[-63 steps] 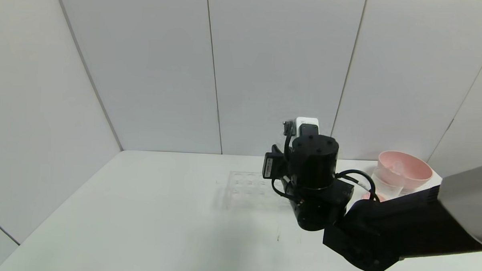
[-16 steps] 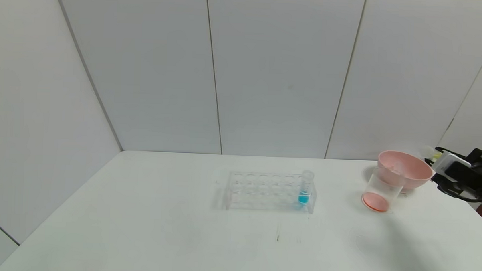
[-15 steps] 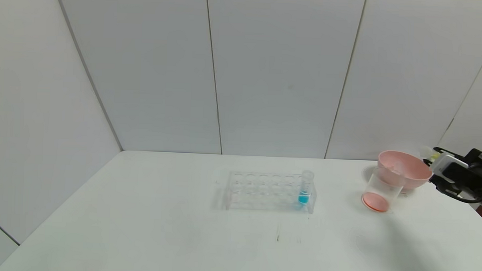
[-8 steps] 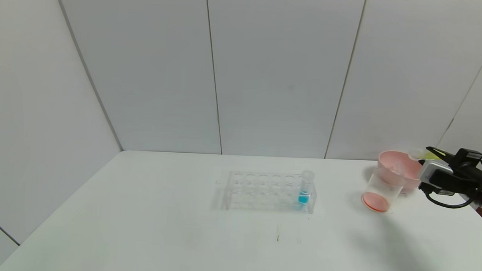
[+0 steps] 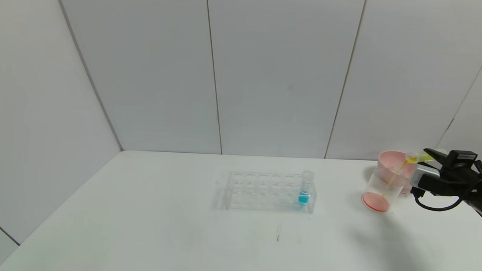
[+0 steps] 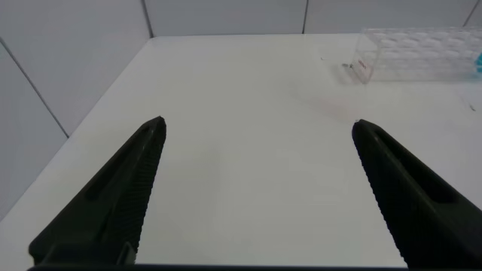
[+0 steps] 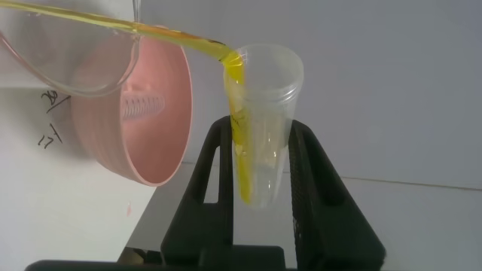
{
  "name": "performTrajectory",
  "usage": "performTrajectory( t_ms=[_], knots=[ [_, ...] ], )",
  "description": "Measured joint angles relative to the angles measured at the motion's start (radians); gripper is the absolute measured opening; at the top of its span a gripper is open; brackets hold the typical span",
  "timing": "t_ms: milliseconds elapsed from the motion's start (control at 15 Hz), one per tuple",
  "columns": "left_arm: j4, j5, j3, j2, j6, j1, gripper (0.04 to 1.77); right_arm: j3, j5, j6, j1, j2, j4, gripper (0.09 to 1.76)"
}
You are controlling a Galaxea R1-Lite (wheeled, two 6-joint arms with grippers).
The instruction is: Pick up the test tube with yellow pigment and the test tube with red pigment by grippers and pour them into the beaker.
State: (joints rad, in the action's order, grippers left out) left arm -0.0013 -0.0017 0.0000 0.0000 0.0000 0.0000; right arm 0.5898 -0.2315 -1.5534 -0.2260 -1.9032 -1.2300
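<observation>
Since half a second ago the right gripper has tipped its load further over, so that a thin yellow stream now runs down into the beaker. Its fingers are clamped on the test tube with yellow pigment, which lies nearly level with its mouth just above the beaker's rim. The pink bowl stands just behind the beaker, touching or nearly so. An orange-red layer already covers the beaker's floor, so the red pigment appears to be poured; the yellow pour is under way and looks like the last step, with some liquid left in the tube. The red tube itself is not visible. One tube with blue liquid stands upright at the right end of the clear rack, mid-table. The left gripper hangs spread wide and empty over the table's left side.
</observation>
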Motion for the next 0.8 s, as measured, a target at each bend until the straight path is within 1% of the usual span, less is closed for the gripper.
performTrajectory(
  t_ms=[133,600,800],
  knots=[
    [0.0,0.0,0.0,0.0,0.0,0.0,1.76,0.003,0.021,-0.027,0.005,-0.003,-0.001,0.5],
    [0.0,0.0,0.0,0.0,0.0,0.0,1.76,0.005,0.03,-0.051,0.027,-0.005,-0.003,0.5],
    [0.0,0.0,0.0,0.0,0.0,0.0,1.76,0.006,0.048,-0.076,0.03,-0.004,-0.004,0.5]
  ],
)
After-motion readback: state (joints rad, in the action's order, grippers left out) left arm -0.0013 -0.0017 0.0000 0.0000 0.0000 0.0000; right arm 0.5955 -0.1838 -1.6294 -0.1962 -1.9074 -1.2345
